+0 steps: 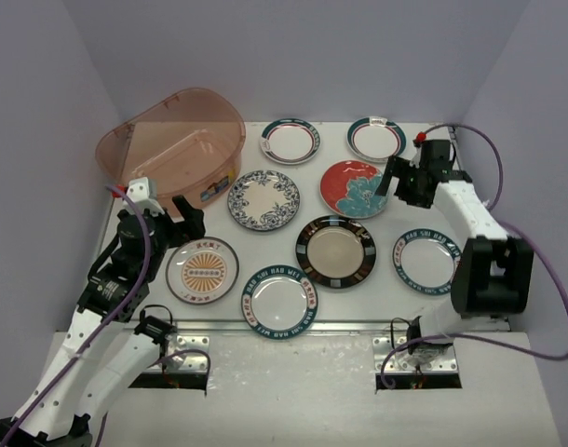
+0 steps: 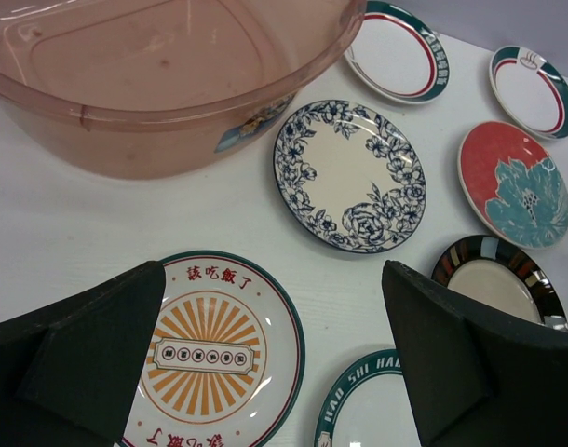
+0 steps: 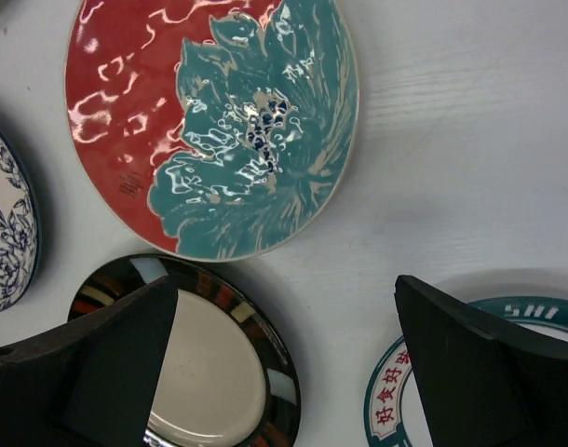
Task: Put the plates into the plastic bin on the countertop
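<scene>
Eight plates lie flat on the white countertop (image 1: pixel 396 219): two teal-red banded (image 1: pixel 290 141) (image 1: pixel 376 139), blue floral (image 1: pixel 263 199), red with blue flower (image 1: pixel 354 188), black-gold (image 1: pixel 335 251), orange sunburst (image 1: pixel 202 270), and two teal-lettered (image 1: pixel 279 301) (image 1: pixel 426 262). The pinkish plastic bin (image 1: pixel 172 149) stands at the back left with nothing in it. My left gripper (image 1: pixel 168 212) is open and empty, hovering between the bin (image 2: pixel 154 102) and the sunburst plate (image 2: pixel 205 354). My right gripper (image 1: pixel 402 191) is open and empty, above the table beside the red plate (image 3: pixel 219 121) and the black-gold plate (image 3: pixel 209 372).
Purple-grey walls close in the table at the back and both sides. A metal rail (image 1: pixel 293 328) runs along the front edge. Cables hang from both arms. The right arm's elbow (image 1: pixel 489 270) stands at the table's right edge, next to a teal-lettered plate (image 3: pixel 396 391).
</scene>
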